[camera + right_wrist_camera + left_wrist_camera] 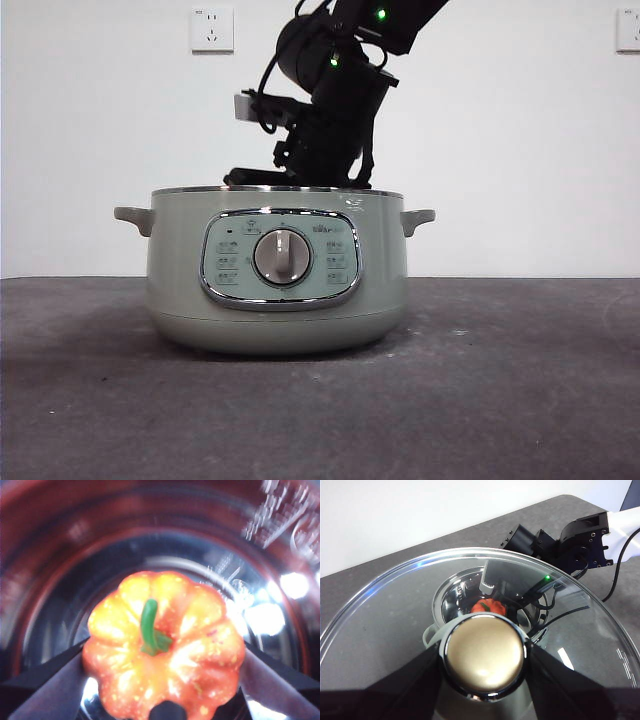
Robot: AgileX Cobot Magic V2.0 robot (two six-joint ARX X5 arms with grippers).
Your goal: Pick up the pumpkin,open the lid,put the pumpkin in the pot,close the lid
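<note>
Your right gripper (165, 700) is pinching the pumpkin (162, 667) between its two jaws, one pressing each flank, with the green stem (150, 630) facing the wrist camera. You are holding it inside the pot (278, 290), with the shiny inner wall (75, 580) curving all around it; whether it is touching the pot's floor cannot be told.

Your left gripper (484, 680) is clamping the lid (385, 625) by its knob (484, 652), a jaw sitting tight on either side of the chrome top. You are keeping the lid lifted clear of the pot: through the glass, the left wrist view is showing the open pot bowl (451, 600) below, the pumpkin (487, 606) as an orange patch in it, and the right arm (560, 542) reaching in from beyond the rim.

In the front view, the right arm (335, 110) is coming down from the top of the frame and dipping behind the pot's steel rim (200, 189), near the middle. The pumpkin and lid are not showing there. The pot is standing upright on the dark table (500, 380), its dial (281, 257) facing the camera, and two wall sockets (211, 29) are sitting on the white wall behind.
</note>
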